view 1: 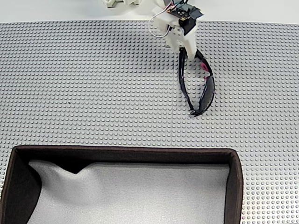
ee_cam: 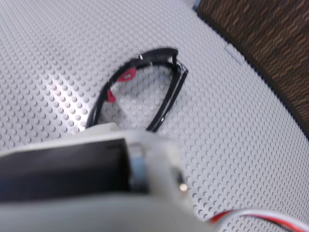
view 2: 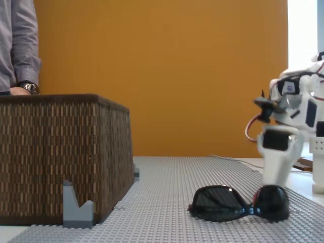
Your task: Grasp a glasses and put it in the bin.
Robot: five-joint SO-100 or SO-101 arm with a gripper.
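Grey studded surface [view 1: 70,84] carries the glasses [view 1: 202,86] well short of the bin [view 1: 236,179], with the end effector [view 1: 183,50] at their far end, its grip state unclear, so close firmly on the thin frame before lifting

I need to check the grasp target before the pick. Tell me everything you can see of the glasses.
The glasses are wraparound sunglasses with a thin glossy black frame, dark tinted lenses and pink-red nose pads. They sit folded on the grey studded baseplate, outside the woven bin. In the overhead fixed view the white pincer is right at their top end; whether it has closed on the frame cannot be told.
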